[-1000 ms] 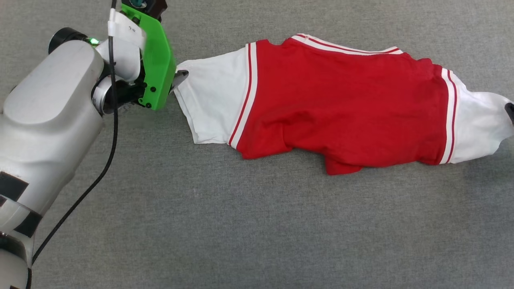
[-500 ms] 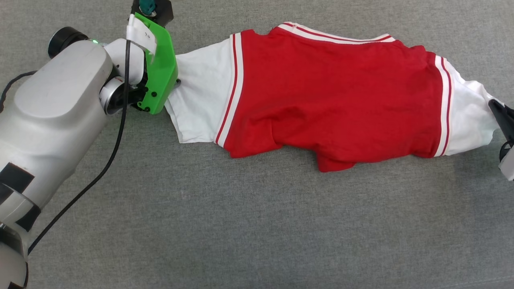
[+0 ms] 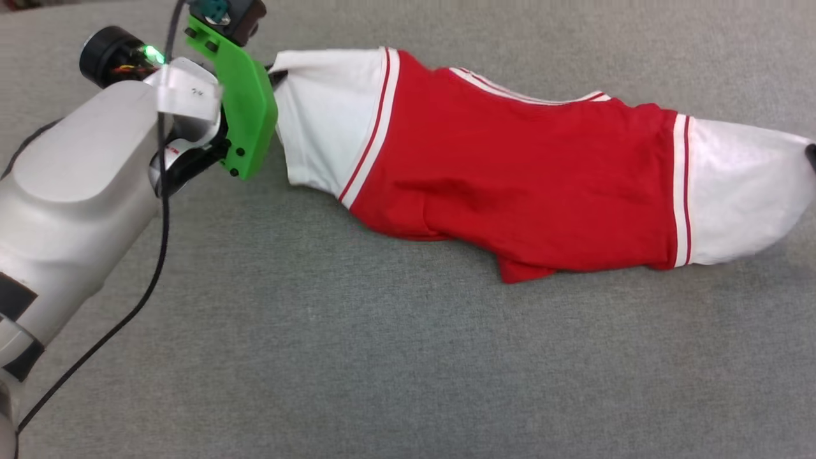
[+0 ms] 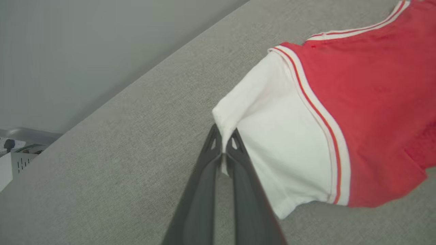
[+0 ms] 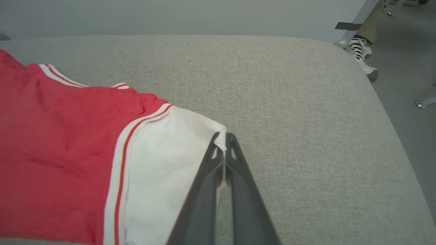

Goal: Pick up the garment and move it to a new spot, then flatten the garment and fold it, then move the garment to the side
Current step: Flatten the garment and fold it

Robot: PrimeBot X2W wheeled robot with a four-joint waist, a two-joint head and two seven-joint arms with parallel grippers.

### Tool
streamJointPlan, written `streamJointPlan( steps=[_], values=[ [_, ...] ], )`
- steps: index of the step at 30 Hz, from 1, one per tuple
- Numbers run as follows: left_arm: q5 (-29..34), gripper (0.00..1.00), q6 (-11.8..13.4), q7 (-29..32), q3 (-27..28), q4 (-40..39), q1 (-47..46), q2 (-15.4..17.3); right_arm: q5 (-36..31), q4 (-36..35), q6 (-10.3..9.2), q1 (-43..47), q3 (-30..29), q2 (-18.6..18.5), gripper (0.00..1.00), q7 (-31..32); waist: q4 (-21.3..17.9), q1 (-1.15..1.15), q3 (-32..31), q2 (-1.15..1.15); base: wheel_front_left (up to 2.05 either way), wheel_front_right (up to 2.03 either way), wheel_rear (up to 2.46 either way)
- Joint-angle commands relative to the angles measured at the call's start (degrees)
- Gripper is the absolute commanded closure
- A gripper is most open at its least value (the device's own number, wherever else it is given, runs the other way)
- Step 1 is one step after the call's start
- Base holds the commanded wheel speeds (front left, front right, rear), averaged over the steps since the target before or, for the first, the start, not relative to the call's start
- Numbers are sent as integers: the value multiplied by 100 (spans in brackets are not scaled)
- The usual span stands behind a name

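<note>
The garment (image 3: 510, 178), a red T-shirt with white sleeves, is stretched left to right above the grey padded surface (image 3: 382, 370). In the left wrist view my left gripper (image 4: 223, 136) is shut on the corner of one white sleeve (image 4: 272, 143). In the head view that gripper (image 3: 275, 75) sits behind its green mount (image 3: 245, 121). My right gripper (image 5: 222, 139) is shut on the edge of the other white sleeve (image 5: 160, 163); in the head view its dark tip (image 3: 811, 156) shows at the right edge. The striped collar (image 3: 523, 94) lies along the far side.
The grey surface's rounded far edge (image 5: 371, 85) drops to the floor, where a person's shoe (image 5: 361, 58) stands. A grey wall (image 4: 85, 51) rises beyond the surface. A black cable (image 3: 153, 280) hangs along my left arm (image 3: 70, 210).
My left gripper has shut on the left sleeve and lifted it. The garment now hangs taut between both grippers, its ends about level. The head camera has shifted.
</note>
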Motion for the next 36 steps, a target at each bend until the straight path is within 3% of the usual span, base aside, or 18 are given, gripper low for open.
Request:
streamJointPlan(
  steps=[1,7,18,23,30,36],
  values=[
    [128,100,-15,-197,34,-59,40,102,29,-69,-5,-51,-44,-55,100,-5,250,0,-378,0,0,0,0],
    [376,100,54,-820,139,-482,-37,369,51,-364,-5,-142,-264,-308,100,67,477,0,-702,0,0,0,0],
    [516,100,592,-1412,686,-1511,-471,869,1,-899,-5,-999,-370,-594,100,236,670,0,-1098,0,0,0,0],
    [430,100,687,-1541,988,-1856,-728,1055,14,-944,-5,-1525,-236,-632,100,233,704,0,-1122,0,0,0,0],
    [484,100,760,-1559,1163,-1885,-1178,918,85,-743,-5,-2324,165,-589,100,203,728,0,-965,0,0,0,0],
    [441,100,632,-1613,1297,-1444,-1608,640,78,-345,-5,-3276,694,-513,100,241,661,0,-577,0,0,0,0]
  ],
)
